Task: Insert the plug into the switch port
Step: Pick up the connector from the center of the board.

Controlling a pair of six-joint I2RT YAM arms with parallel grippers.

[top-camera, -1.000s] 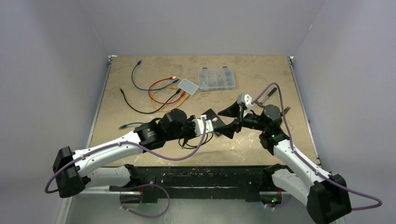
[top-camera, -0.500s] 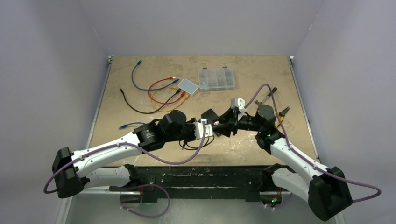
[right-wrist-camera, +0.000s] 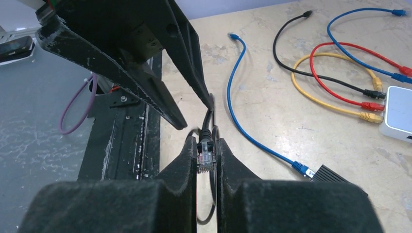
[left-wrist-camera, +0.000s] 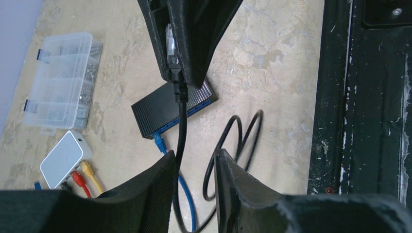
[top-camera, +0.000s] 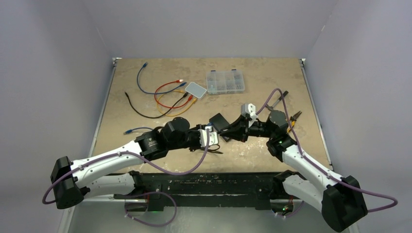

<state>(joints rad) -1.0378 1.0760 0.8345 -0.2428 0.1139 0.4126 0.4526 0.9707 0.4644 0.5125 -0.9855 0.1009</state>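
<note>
Right wrist view: right gripper (right-wrist-camera: pixel 207 145) clenched on plug (right-wrist-camera: pixel 206 156), above worktop (right-wrist-camera: pixel 272 131), near side of switch (left-wrist-camera: pixel 160 111). Left gripper (left-wrist-camera: pixel 194 158) released, jaws parted around black cable (left-wrist-camera: pixel 180 126) trailing from plug.

Top view: high behind the arms, looking down on the whole surface (top-camera: pixel 272 73). Wrist views: close-up, low, facing each other; both show the plug (left-wrist-camera: pixel 169 39) (right-wrist-camera: pixel 206 155), switch (left-wrist-camera: pixel 170 109) (right-wrist-camera: pixel 335 174) and white box (left-wrist-camera: pixel 60 160) (right-wrist-camera: pixel 398 116).
</note>
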